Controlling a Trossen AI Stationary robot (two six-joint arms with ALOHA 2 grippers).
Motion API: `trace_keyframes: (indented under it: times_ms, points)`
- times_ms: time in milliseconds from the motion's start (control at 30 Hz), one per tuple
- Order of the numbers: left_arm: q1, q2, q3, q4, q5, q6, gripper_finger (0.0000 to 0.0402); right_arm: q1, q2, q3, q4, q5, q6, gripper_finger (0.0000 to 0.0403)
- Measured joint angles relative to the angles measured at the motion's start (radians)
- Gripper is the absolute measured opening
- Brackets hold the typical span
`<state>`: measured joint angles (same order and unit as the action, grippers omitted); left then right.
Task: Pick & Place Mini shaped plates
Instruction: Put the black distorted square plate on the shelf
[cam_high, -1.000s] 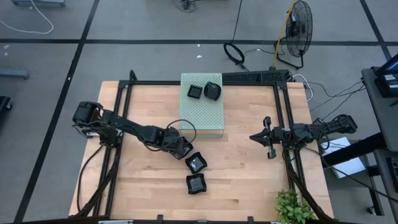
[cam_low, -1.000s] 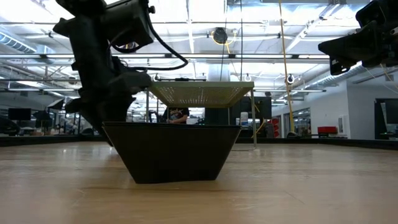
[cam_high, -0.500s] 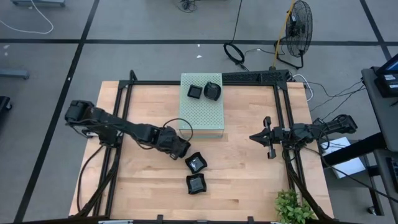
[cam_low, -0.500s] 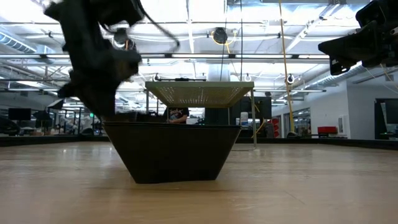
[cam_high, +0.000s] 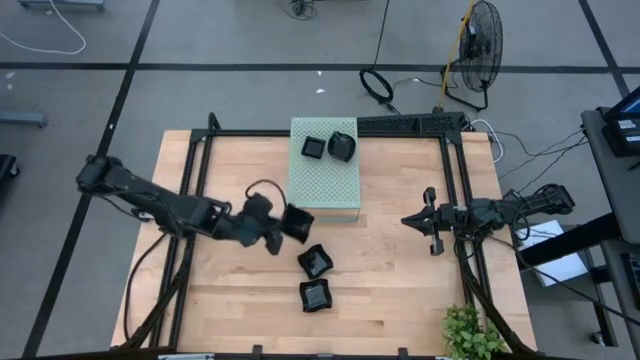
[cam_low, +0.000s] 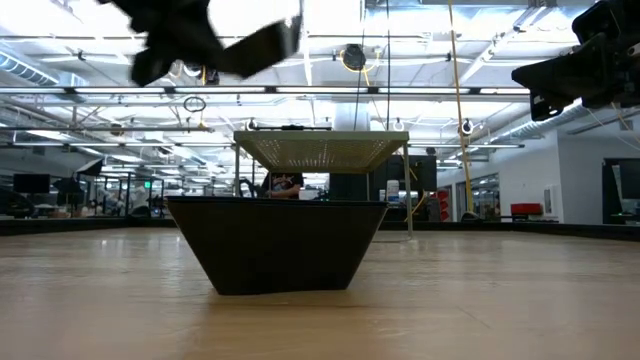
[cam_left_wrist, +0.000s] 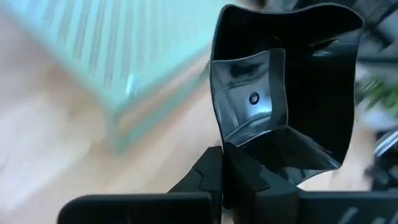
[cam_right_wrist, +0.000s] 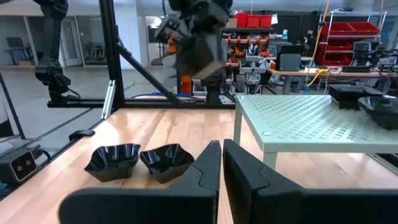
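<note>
The bench (cam_high: 400, 290) is a pale wooden top inside a black frame. At its far middle stands the pale green perforated box (cam_high: 324, 175), upside down like a small platform. A fan (cam_high: 479, 45) stands on the floor beyond the bench's far right corner, and a green plant (cam_high: 468, 335) shows at the near right edge.

My left arm reaches in from the left side. My left end effector (cam_high: 278, 228) is lifted clear of the bench surface, just left of the box's near left corner. Its fingers are clamped on the rim of one mini plate (cam_left_wrist: 283, 93), a glossy black dish with flared walls and a flat square bottom, held tilted on edge in the air.

My right arm waits at the right side of the bench. My right end effector (cam_high: 430, 222) is closed, with nothing held.

Two plates (cam_high: 329, 147) rest on the far end of the box top, side by side. Two more plates (cam_high: 316, 278) lie on the bench near the box's near edge, one nearer the box, the other toward the front edge, close together.
</note>
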<state>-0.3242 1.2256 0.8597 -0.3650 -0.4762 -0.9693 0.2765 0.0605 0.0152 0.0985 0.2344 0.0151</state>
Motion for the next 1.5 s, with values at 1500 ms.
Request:
trace_keyframes:
  times_ms: [1500]
  points:
    - [0.427,0.166,0.0,0.354,0.216,0.296,0.0094,0.0,0.006,0.0,0.001,0.0,0.0,0.0008]
